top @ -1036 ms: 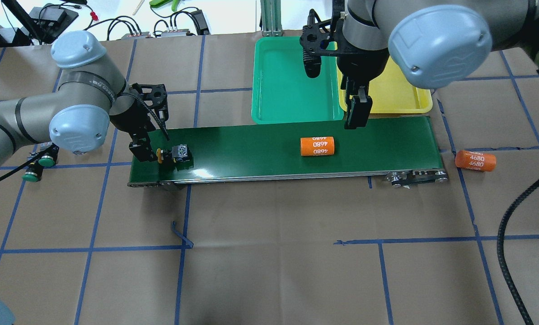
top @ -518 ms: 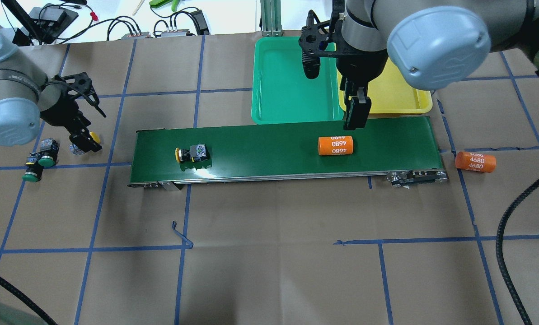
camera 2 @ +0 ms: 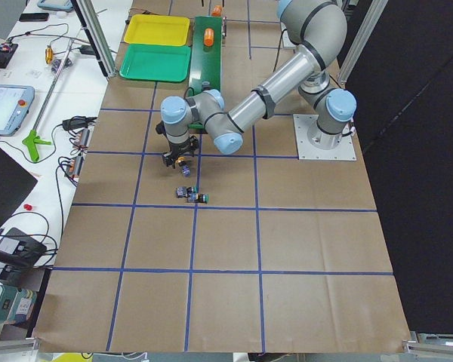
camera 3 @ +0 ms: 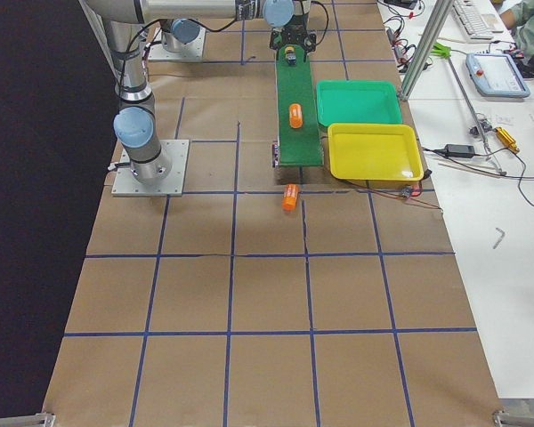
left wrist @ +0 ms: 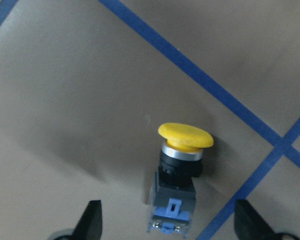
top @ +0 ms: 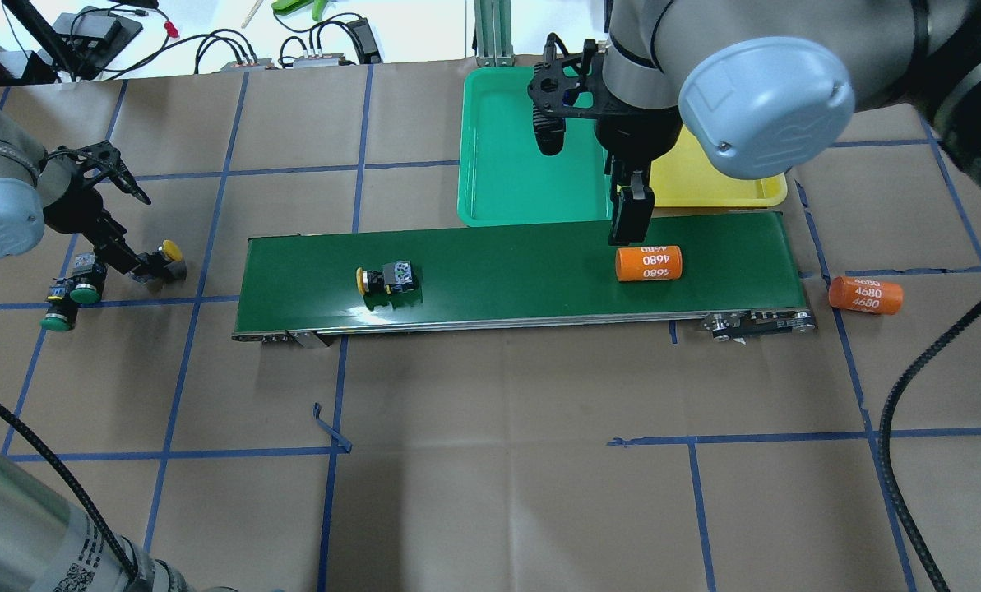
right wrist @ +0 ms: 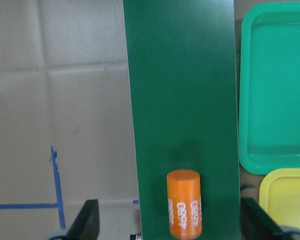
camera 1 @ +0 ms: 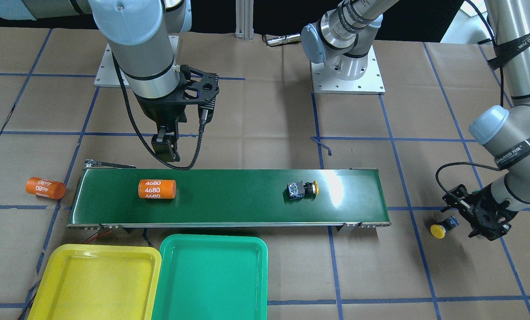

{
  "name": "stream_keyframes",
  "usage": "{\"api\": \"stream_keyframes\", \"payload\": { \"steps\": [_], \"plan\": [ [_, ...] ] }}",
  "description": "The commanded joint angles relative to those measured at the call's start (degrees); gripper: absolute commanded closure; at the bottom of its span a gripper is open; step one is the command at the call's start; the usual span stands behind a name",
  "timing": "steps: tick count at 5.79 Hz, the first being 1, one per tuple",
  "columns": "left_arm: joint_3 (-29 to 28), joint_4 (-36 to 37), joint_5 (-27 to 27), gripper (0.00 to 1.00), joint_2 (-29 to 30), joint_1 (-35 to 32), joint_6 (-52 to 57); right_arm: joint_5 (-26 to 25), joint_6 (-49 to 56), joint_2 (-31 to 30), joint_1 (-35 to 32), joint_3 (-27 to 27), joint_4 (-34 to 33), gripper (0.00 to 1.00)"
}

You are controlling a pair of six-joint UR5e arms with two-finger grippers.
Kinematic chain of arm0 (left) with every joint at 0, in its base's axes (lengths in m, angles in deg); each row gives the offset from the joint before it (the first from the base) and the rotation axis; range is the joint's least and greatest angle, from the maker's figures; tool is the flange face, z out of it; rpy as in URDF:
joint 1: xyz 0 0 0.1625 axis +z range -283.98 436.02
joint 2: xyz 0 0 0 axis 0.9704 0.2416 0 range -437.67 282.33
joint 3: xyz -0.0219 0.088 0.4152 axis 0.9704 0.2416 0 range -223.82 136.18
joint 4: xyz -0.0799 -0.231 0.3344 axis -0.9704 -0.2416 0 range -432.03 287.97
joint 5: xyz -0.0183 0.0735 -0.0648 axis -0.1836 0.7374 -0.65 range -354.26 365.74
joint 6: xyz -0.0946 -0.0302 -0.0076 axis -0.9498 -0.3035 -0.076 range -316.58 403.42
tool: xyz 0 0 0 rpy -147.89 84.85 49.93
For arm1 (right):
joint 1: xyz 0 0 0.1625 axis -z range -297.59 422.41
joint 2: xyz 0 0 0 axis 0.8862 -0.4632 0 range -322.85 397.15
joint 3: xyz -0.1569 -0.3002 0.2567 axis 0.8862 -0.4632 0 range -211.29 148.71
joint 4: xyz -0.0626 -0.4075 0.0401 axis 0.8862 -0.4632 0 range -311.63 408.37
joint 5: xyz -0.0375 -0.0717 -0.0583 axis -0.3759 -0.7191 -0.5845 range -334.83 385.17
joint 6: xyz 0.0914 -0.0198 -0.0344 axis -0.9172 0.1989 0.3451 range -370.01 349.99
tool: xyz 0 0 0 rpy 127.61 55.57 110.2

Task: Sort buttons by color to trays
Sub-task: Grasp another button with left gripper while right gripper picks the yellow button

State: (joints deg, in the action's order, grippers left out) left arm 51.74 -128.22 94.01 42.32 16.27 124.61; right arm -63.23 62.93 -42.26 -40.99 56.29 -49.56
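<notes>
Yellow button (left wrist: 179, 172) sits untouched between left hand's (left wrist: 171, 224) wide-spread fingers (left wrist: 92, 221).

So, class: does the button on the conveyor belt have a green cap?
No, the button lying on the conveyor belt has a yellow cap.

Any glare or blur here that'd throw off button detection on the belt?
Overhead exterior: white glare patch on the conveyor belt, just below the yellow button riding it. Exterior front-facing: the same kind of sheen beside that button. Left wrist-mounted: the other yellow button is in focus, with a soft shadow to its left.
</notes>
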Motion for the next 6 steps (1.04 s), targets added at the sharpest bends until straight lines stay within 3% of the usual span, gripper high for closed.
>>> {"api": "stream_keyframes", "payload": {
  "steps": [1,2,3,4,6],
  "plan": [
    [0.7,0.2,-0.1,0.39,2.0,-0.1,0.0,0.2,-8.7,6.8,-7.1,0.0,-10.0,0.00],
    [0.7,0.1,0.0,0.85,1.6,-0.7,0.3,0.3,-10.8,9.1,-8.6,0.0,-12.8,0.00],
    [0.6,-0.3,0.2,1.00,0.1,-1.2,0.4,0.4,-12.0,11.2,-10.1,0.0,-15.0,0.00],
    [0.4,-1.2,0.2,1.00,-3.3,-4.4,3.2,0.3,-11.9,14.7,-10.6,0.1,-20.6,0.00],
    [0.5,-9.8,1.8,1.00,-11.6,-14.2,4.8,-0.4,-5.2,16.5,-10.3,2.6,-22.0,0.00]
  ]
}}
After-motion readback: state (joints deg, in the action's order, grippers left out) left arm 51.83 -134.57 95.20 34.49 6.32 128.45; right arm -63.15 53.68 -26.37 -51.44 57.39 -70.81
